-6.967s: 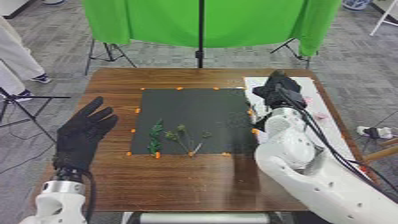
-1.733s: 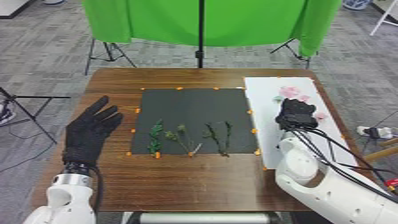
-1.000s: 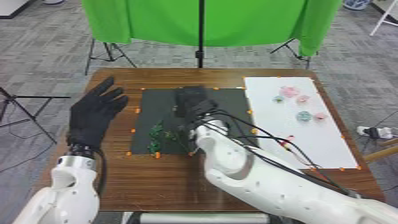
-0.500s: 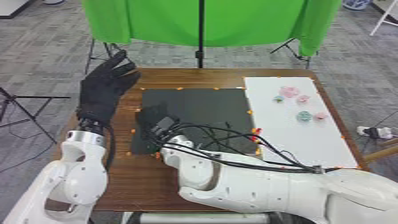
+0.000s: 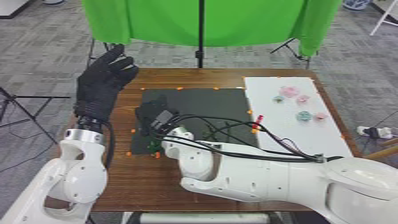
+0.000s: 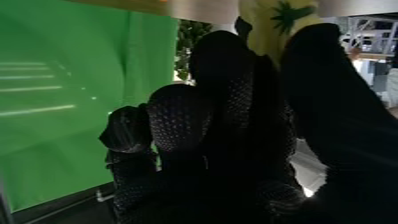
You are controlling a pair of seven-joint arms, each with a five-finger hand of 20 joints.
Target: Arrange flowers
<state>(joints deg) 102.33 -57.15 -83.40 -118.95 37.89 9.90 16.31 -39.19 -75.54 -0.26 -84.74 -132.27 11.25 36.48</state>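
- At left centre of the frame, the right robot hand is held over the dark mat; its fingers look fairly straight, with a narrow gap left to the thumb. Whether anything is held cannot be told.
- The left robot hand is raised at upper left, only slightly spread.
- A green sprig is seen at lower left of the dark mat, just below the right robot hand; dark stems are partly hidden behind cables near the centre.
- Pink flowers and blue-green flowers are laid out on the white mat at right.
- The sprig or stems could be swept aside if the loose cables were dragged low across the dark mat.
- A pinch could miss or leaves be bent, since the sprig is thin and lies flat; the robot hand might be pressed into the worktop.
- The two hands are near each other, so a knock could be caused by an upward-left swing.
- The dark mat's lower edge is marked by orange tape, close to the sprig. More room for moving appears to be offered at upper centre; the lower right is crossed by the right arm.
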